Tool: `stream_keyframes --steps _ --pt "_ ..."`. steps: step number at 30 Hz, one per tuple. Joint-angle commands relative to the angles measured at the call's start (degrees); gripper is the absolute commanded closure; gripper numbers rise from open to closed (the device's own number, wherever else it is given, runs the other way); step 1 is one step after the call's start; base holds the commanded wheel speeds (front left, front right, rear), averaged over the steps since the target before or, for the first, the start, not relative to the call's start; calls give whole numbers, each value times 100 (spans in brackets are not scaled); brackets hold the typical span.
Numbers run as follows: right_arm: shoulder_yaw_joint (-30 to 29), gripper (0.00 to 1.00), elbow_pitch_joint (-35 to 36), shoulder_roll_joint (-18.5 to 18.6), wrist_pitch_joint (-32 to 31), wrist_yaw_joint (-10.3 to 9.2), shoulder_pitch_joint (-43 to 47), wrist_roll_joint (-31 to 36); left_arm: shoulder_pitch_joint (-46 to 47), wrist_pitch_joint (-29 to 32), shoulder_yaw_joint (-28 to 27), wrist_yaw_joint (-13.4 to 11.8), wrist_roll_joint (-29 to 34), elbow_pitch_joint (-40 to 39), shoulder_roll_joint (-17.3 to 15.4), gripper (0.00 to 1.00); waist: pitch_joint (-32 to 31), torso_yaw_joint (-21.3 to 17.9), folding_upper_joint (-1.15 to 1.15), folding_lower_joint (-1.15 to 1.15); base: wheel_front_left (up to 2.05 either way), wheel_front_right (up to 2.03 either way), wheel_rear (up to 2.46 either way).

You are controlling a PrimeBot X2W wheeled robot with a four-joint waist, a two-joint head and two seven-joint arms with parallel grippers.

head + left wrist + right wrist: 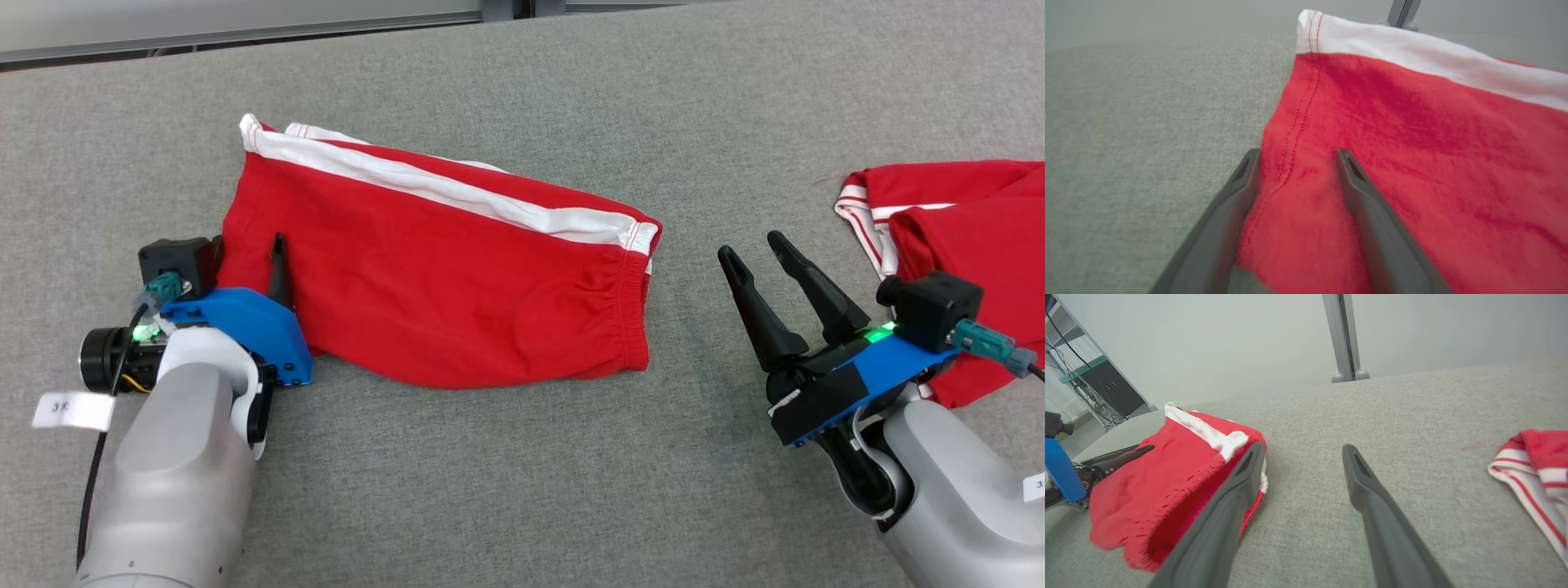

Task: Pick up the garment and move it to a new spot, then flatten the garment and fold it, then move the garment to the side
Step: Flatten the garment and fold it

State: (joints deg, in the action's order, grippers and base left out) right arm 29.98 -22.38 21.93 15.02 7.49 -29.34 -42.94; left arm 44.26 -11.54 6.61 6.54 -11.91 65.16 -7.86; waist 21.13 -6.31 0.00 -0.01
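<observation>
- Left gripper (1298, 155): the jaws are spread wide and nothing is pinched. One finger (1220, 224) lies over the bare table just beside the garment's stitched hem. The other rests on top of the red cloth, so the hem edge runs between the two.
- In the head view this gripper sits low at the garment's left end.
- Right gripper (751, 247): the jaws are spread wide and hold nothing. It stands over bare table with its fingers angled up and away, clear of any cloth.
- Garment (441, 278): a pair of red shorts, folded over and lying flat on the table, left of centre.
- A white band (457, 192) runs along its far edge.
- The gathered waistband (633, 310) forms its right end and faces the right gripper, near it but apart.
- Second red garment (971, 212): it lies bunched at the table's right edge, with red-and-white striped trim on its left side. Its near part is hidden behind the right wrist's camera block.
- The two red items are well apart, and the right gripper stands between them.
- Table (522, 490): it has a grey woven cover.
- Grey upright post (1343, 335): in the right wrist view it stands at the table's far edge, against a pale wall.
</observation>
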Motion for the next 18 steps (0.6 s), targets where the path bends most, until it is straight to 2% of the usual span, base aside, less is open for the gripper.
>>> stream_keyframes --steps 1,5,6,7,8,9,10,15,18 --pt "-12 0 -10 -12 17 0 62 23 -125 135 61 36 42 160 38 0 -3 3 0 1 0 0 0" --pt "-24 0 -46 -31 17 0 60 73 -84 491 285 100 5 423 179 0 -49 15 0 1 0 0 0" --pt "-38 0 -54 -42 17 0 64 92 -92 551 320 113 -35 466 210 7 -64 17 0 1 0 0 0" --pt "-44 0 -65 -50 17 0 70 109 -92 606 363 118 -58 494 226 36 -78 17 0 1 0 0 0" --pt "-44 0 -77 -59 17 0 81 132 -110 634 442 124 -96 504 265 59 -92 17 0 1 0 0 0" --pt "-50 0 -88 -63 17 0 89 150 -138 633 517 126 -139 489 302 89 -103 19 0 1 0 0 0" --pt "-56 0 -96 -72 17 0 97 158 -180 659 608 128 -186 476 334 100 -113 19 0 1 0 0 0" --pt "-99 0 -146 -104 16 0 138 219 -364 706 953 119 -507 403 282 100 -168 37 0 1 0 0 0" --pt "-167 0 -176 -108 16 0 149 262 -397 549 1019 110 -632 382 131 100 -213 60 0 1 0 0 0"
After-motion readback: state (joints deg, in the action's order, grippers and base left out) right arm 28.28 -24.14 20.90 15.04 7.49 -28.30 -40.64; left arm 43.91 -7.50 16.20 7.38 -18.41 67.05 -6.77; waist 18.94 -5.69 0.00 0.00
